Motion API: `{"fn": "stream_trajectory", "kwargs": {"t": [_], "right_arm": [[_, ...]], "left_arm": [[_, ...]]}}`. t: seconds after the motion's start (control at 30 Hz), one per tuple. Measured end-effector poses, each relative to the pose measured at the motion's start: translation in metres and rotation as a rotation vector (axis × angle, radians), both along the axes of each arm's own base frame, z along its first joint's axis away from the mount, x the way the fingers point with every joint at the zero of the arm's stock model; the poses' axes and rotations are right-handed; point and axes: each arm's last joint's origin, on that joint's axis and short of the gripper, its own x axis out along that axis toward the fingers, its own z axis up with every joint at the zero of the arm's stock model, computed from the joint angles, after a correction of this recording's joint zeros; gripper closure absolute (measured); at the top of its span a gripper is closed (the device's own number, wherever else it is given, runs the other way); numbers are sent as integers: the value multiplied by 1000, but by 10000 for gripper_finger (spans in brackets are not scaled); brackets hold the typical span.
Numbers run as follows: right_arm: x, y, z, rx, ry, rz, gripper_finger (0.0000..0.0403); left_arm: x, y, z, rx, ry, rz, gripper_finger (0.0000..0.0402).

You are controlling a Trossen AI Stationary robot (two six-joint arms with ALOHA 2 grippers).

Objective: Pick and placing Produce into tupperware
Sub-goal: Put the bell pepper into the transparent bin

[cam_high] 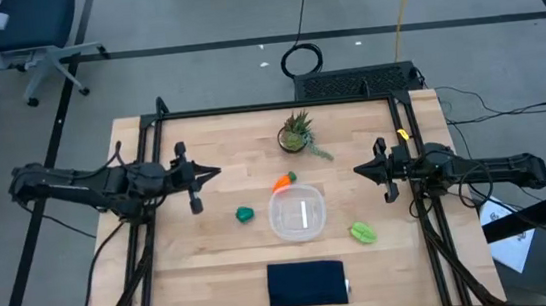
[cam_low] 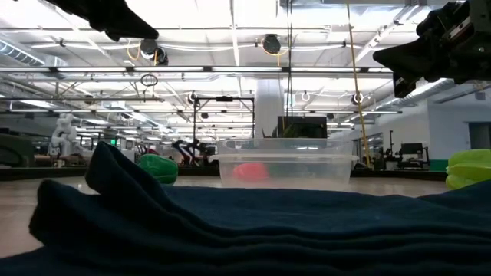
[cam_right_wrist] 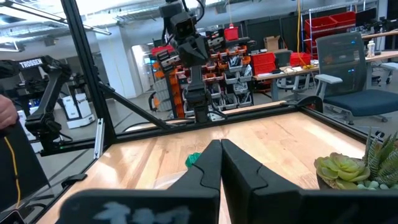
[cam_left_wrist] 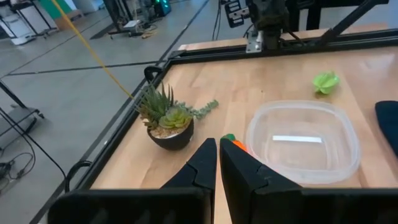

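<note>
The clear tupperware [cam_high: 297, 215] stands on the table's middle; it also shows in the left wrist view as the tupperware [cam_left_wrist: 303, 149] and low as the tupperware [cam_low: 285, 169]. The orange carrot [cam_high: 282, 182] lies at its far left side, the dark green lump [cam_high: 245, 214] to its left, the light yellow-green leaf piece [cam_high: 363, 233] to its near right. My left gripper [cam_high: 217, 172] hovers over the table's left part, shut, holding nothing. My right gripper [cam_high: 357, 171] hovers over the right part, shut and empty.
A spiky potted plant [cam_high: 297, 135] stands toward the far edge, behind the carrot. A dark navy cloth [cam_high: 307, 282] lies at the near edge in front of the tupperware. Black frame rails run along the table's left, right and far sides.
</note>
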Motion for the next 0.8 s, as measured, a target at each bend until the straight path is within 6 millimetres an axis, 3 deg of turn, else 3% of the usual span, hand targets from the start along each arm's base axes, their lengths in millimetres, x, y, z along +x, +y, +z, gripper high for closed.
{"fn": "stream_trajectory", "kwargs": {"t": [0.63, 0.8], "right_arm": [[0, 0, 1, -23, -6, -2, 403], [0, 0, 1, -23, -8, -3, 403]], "left_arm": [[6, 15, 6, -25, -69, -36, 376], [18, 19, 14, -28, -36, -25, 376]]}}
